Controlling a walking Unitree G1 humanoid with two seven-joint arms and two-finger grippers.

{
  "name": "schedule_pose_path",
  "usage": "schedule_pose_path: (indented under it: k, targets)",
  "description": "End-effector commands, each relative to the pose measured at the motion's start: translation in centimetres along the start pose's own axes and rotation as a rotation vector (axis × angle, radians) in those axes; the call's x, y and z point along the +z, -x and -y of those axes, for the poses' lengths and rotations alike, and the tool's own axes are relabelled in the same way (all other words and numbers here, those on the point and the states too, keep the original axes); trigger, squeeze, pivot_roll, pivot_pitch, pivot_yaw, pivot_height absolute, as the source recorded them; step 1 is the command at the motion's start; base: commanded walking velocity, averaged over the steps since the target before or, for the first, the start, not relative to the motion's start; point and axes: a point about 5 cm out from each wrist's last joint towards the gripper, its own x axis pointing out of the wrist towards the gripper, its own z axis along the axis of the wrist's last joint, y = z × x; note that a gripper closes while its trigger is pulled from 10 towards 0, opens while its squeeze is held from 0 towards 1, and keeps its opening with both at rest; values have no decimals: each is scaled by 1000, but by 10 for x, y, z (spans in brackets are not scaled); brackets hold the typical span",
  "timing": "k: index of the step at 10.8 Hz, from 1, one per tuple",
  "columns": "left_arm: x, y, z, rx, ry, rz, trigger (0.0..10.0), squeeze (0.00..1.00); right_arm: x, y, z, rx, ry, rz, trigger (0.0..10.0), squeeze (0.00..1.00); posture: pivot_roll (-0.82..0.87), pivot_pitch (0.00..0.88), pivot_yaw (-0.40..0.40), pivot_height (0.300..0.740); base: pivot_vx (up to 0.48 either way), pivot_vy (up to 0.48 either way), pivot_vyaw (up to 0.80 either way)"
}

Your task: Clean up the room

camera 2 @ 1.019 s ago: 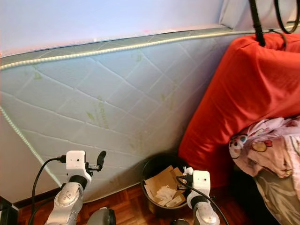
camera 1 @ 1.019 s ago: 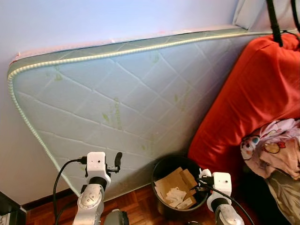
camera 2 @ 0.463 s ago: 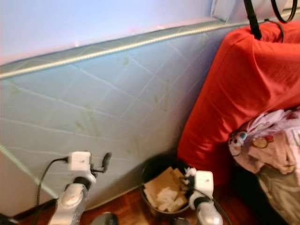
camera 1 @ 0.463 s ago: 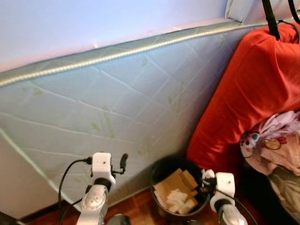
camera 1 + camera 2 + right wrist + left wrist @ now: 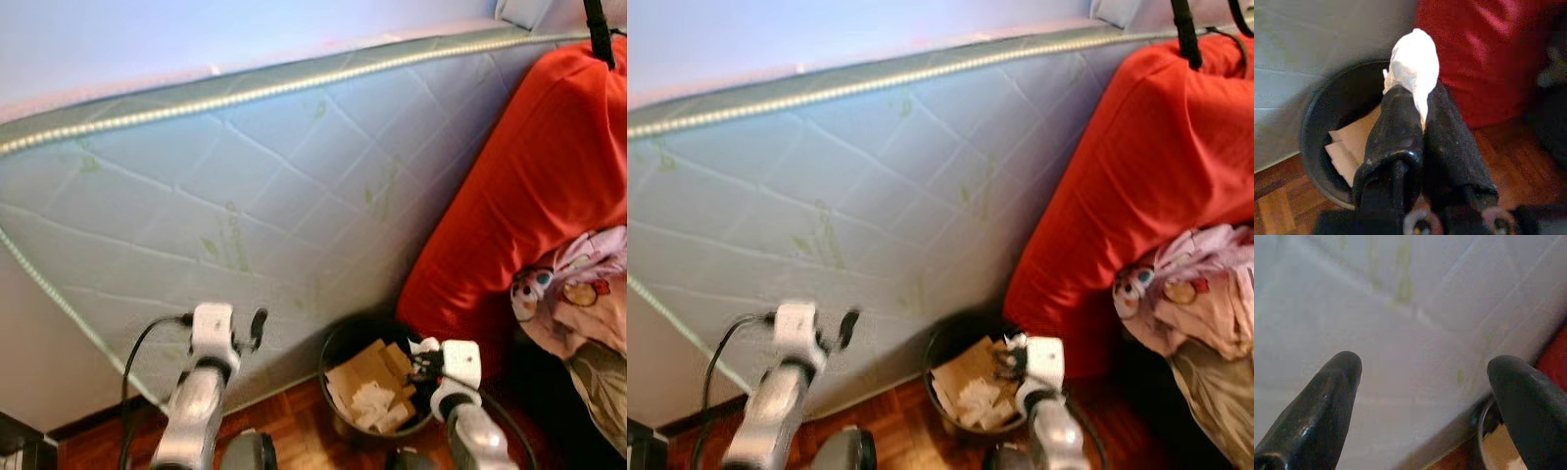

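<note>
Our right gripper [image 5: 1418, 105] pinches a white tissue [image 5: 1413, 61] tight, low in the frame, right over the black bin [image 5: 377, 387] of cardboard. Our left gripper [image 5: 1425, 377] is wide open, low on the left, near the mattress [image 5: 245, 196]. A red cushion [image 5: 529, 206] fills the right side.

Left arm [image 5: 196, 411] rises from bottom left of the head view, wrist up. Left gripper [image 5: 1425, 377] empty, fingers [image 5: 1327, 401] spread wide apart in the wrist view. Right arm [image 5: 470, 431] comes up at bottom right, wrist bent toward frame centre. Right gripper [image 5: 1418, 105] has both fingers [image 5: 1396, 122] pressed together, clamped on a white wad [image 5: 1413, 63] sticking out past the tips.
</note>
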Motion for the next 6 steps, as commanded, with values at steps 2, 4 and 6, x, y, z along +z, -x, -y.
schedule_pose_path:
  k: [2,4,6]
  targets:
    - [10,-7,2,-13,1,16,10000,0,12,-7,9,-51,-42,-12,10000,0,11,135,-14,625,0,0,0]
    - [9,1,3,-9,6,21,10000,0,23,-13,12,-60,-44,-12,10000,0,27,177,-18,625,0,0,0]
    - [10,15,5,6,21,33,10000,0,29,-15,14,-48,-31,-13,10000,0,65,227,-31,625,0,0,0]
